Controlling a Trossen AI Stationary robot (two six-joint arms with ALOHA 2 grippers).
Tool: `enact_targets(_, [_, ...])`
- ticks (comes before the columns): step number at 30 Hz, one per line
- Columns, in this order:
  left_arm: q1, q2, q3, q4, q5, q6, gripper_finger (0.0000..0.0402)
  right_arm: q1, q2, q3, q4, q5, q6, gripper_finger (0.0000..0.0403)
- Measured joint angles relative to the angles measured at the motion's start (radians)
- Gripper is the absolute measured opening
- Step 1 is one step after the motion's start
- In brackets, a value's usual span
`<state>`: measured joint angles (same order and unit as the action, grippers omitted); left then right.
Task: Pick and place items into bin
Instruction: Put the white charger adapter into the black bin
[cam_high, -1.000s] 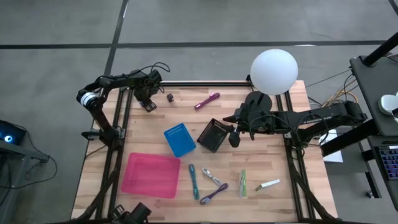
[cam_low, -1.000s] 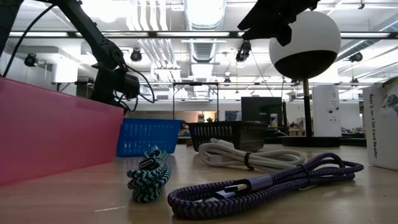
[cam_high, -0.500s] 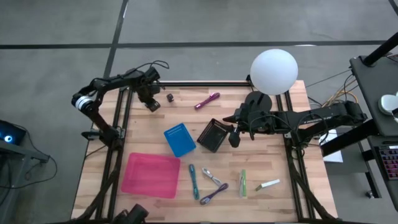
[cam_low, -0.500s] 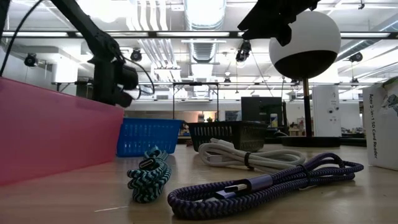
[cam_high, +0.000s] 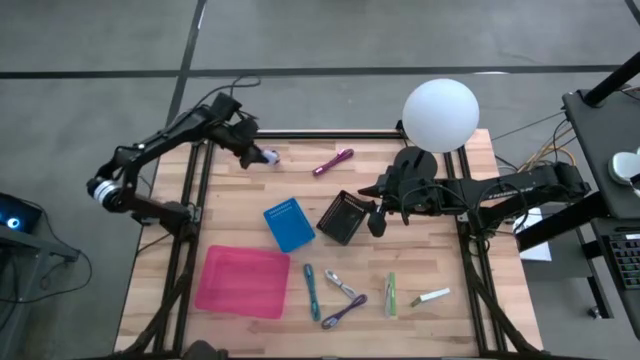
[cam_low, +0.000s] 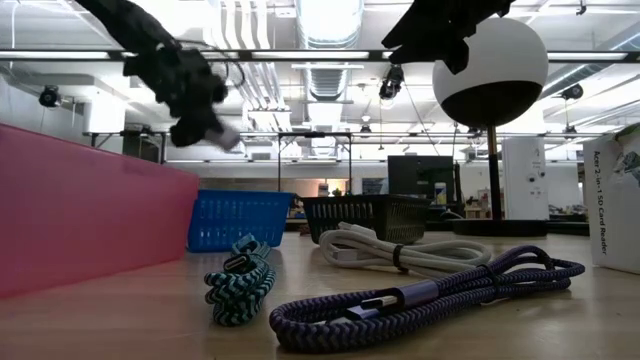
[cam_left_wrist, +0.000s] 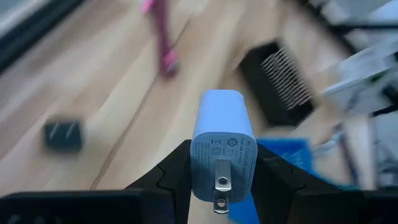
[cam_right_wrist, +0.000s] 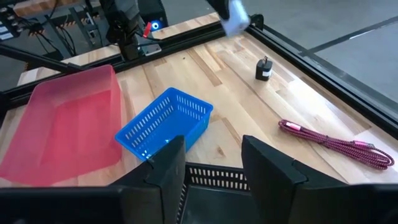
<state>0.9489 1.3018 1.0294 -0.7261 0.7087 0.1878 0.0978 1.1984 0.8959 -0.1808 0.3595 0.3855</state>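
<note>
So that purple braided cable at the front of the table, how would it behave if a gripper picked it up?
The purple braided cable lies folded in loose loops, so it would probably sag and swing from one grip point. The braid looks textured, so slipping seems unlikely. Lying flat on the table, it should drag rather than roll if pushed.

A big white ball lamp (cam_high: 440, 116) is seen at the far edge of the wooden table (cam_high: 480, 320) (round like a moon). A white box (cam_low: 615, 200) is stood on the table. Grey floor (cam_high: 320, 35) is seen around it.
</note>
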Motion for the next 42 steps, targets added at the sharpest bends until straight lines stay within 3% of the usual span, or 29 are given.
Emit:
enact_targets(4, [-0.008, -0.06, -0.006, 0.099, 0.148, -0.05, 0.0109, 0.0, 0.0, 0.0, 0.027, 0.001, 0.019, 0.0144])
enact_targets(8, [-0.044, -0.105, -0.007, 0.184, 0.2, -0.078, 0.0109, -0.008, 0.0, 0.0, 0.122, 0.003, 0.059, 0.0148])
enact_targets(16, [-0.168, -0.133, -0.008, 0.374, 0.2, -0.157, 0.0109, -0.056, 0.0, 0.0, 0.251, 0.008, 0.079, 0.0158])
enact_targets(22, [-0.261, -0.125, -0.008, 0.516, 0.191, -0.209, 0.0109, -0.081, 0.0, 0.0, 0.275, 0.007, 0.082, 0.0194])
enact_targets(31, [-0.398, -0.061, -0.008, 0.687, 0.067, -0.26, 0.0109, -0.085, 0.0, 0.0, 0.351, 0.006, 0.058, 0.0245])
enact_targets(36, [-0.461, -0.014, -0.006, 0.861, 0.045, -0.288, 0.0109, -0.085, 0.0, 0.0, 0.399, 0.005, -0.092, 0.0249])
enact_targets(42, [-0.508, 0.059, 0.007, 1.002, 0.036, -0.339, 0.0109, -0.086, 0.0, 0.0, 0.401, 0.005, -0.106, 0.0243])
